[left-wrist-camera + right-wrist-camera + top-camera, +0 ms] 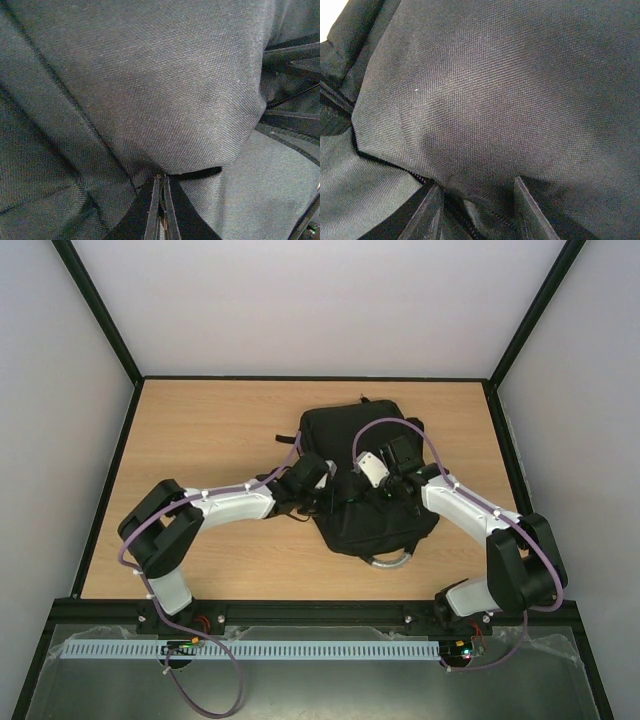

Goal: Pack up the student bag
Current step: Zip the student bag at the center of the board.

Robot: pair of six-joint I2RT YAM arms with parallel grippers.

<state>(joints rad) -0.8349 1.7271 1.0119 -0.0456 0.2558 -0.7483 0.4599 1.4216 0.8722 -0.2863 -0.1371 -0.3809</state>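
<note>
Item: student bag (pixel 365 455), blk, laid on table (pixel 200 440). L gripper (pixel 161 176) at bag's 9 o'clock, fabric pinched tight. R gripper (pixel 476 182) at 3 o'clock, set part-spread over fabric.

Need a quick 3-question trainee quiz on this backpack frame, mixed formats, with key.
1. True or false: the left gripper has its jaws wide apart.
2. The black backpack lies on: A) wooden table; B) metal shelf; C) floor.
3. Fill in: the backpack's grey loop handle faces the ___ edge of the table (near/far).
Key: 1 false; 2 A; 3 near.
</note>
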